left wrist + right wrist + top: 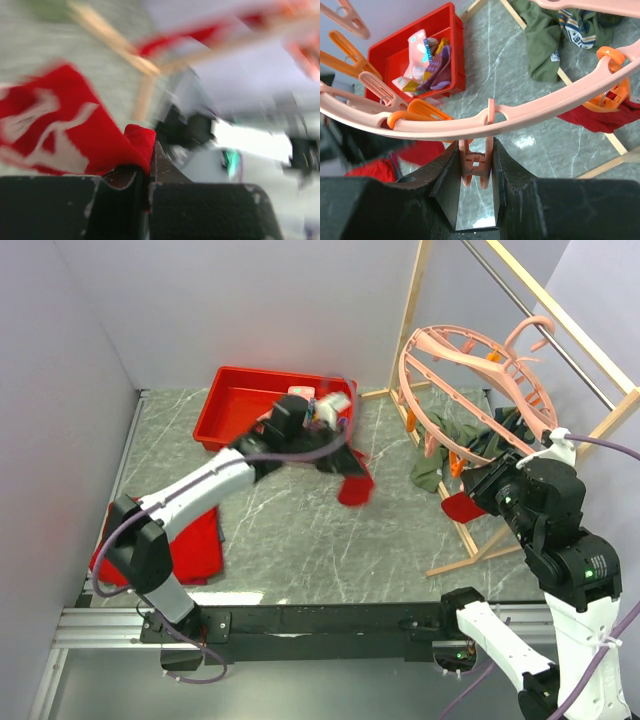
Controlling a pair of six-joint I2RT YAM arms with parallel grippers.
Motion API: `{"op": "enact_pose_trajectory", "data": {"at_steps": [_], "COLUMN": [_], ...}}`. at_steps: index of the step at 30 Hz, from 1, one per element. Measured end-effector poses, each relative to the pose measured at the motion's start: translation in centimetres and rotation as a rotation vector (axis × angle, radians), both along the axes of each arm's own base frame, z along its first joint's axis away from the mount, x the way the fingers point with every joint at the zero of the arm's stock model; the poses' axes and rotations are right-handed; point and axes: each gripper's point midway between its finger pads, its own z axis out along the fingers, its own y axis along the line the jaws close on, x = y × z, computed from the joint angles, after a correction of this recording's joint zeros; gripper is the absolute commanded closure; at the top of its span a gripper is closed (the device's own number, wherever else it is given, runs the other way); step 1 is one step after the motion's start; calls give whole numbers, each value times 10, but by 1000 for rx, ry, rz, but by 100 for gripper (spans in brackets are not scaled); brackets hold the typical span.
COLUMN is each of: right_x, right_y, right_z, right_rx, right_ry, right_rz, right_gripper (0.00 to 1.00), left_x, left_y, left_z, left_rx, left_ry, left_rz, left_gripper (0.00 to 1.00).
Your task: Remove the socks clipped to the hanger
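At left claw (149, 169), blurred red sock (80, 132)

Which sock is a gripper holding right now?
The red sock with white markings, pinched in the left gripper; no other sock touches a gripper.

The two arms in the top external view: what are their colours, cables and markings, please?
Both arms have white tube-like links between bulky black joints. A thin purple cable runs along the left arm and another reaches the right arm, which shows a small green light. The left tool and right tool are black and blocky, the left with pale scuffs.
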Motion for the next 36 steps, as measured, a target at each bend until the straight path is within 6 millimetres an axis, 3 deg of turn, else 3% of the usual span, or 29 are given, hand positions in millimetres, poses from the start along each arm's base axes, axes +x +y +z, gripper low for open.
{"op": "enact_pose_trajectory", "data": {"at_steps": [6, 10, 15, 16, 17, 18, 22, 25, 32, 36], "right_x": [-2, -3, -1, -1, 0, 0, 2, 3, 1, 0], "right_y": [0, 2, 5, 6, 7, 8, 11, 14, 16, 19], "right_z": [7, 12, 18, 17, 16, 15, 14, 14, 13, 17], "right_rx": [-8, -10, -9, -8, -7, -6, -3, 0, 0, 8], "right_ry": [-17, -22, -26, -24, -19, -13, 4, 8, 16, 11], "right_rz": [10, 27, 45, 49, 54, 58, 74, 85, 104, 118], "right_gripper": [100, 100, 100, 100, 100, 100, 100, 100, 100, 100], "left_x": [126, 188, 256, 267, 277, 286, 299, 293, 243, 195], "left_y": [66, 94, 120, 125, 130, 137, 160, 169, 169, 133], "left_z": [-3, -9, -34, -43, -49, -59, -77, -73, -48, -15], "left_rx": [67, 76, 81, 83, 83, 89, 104, 100, 188, 139], "left_ry": [42, 44, 82, 94, 102, 116, 149, 130, 5, -122], "left_rz": [328, 454, 550, 562, 574, 590, 639, 659, 705, 629], "left_gripper": [78, 73, 46, 39, 19, 18, 17, 18, 22, 28]}}
